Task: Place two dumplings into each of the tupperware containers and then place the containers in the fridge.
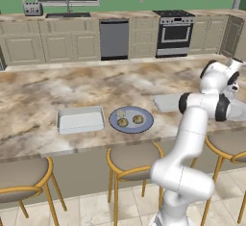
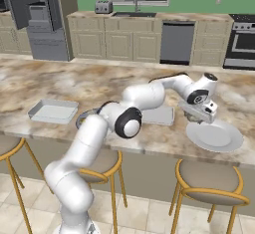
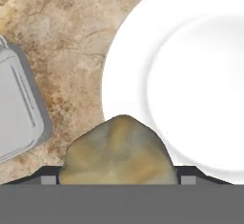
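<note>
My gripper [image 2: 198,117] hovers low over the counter between the near tupperware container [image 2: 159,115] and a white plate [image 2: 215,136]. In the hand view a tan dumpling [image 3: 116,154] sits between the finger tips of the gripper [image 3: 116,180], which is shut on it, above the white plate's rim [image 3: 190,75] and beside the container's corner [image 3: 16,108]. Three more dumplings [image 1: 123,122] lie on the round blue-grey plate [image 1: 146,124]. The other tupperware container [image 1: 80,120] stands left of that plate, with nothing in it. The fridge [image 2: 37,14] stands open at the far left.
Bar stools [image 1: 132,158] line the counter's near edge. My arm [image 2: 144,96] arches over the near container [image 1: 168,102]. Dishwasher [image 1: 114,38], oven [image 1: 174,32] and sink [image 1: 67,14] line the back wall.
</note>
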